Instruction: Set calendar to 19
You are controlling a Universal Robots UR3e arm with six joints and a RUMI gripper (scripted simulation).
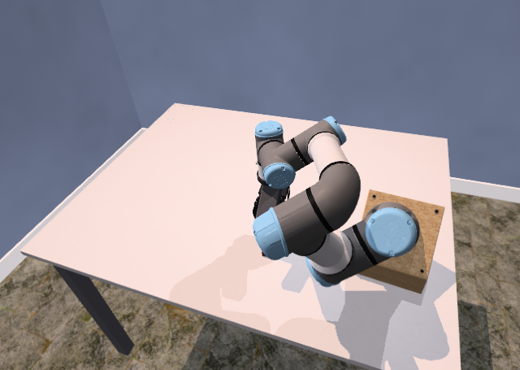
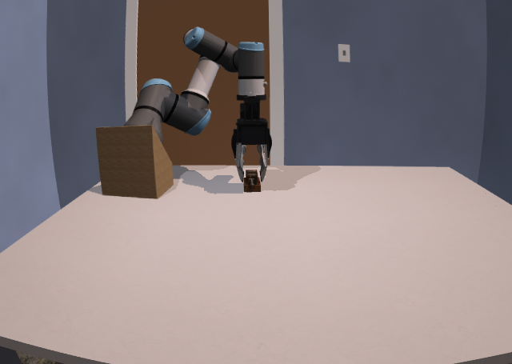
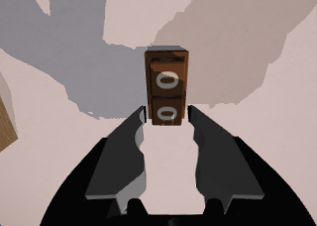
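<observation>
The claw [image 1: 263, 215] [image 2: 252, 179] [image 3: 166, 107] stands part-open, holding nothing, astride the near of 2 cubes [image 3: 167, 111] in the tray [image 2: 252, 189] [image 3: 148, 87], probably light, stiff, and best pinched by opposite side faces.

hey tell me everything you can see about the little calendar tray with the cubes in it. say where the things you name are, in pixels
The calendar tray [image 2: 252, 189] [image 3: 147, 87] is a small, narrow, reddish-brown holder, wooden by its look, on the table. Two cubes stand in a row along it, each showing a pale 0 upward. The gripper [image 2: 252, 180] [image 3: 166, 107] straddles one end with its fingers apart. Whether they touch anything is unclear.
</observation>
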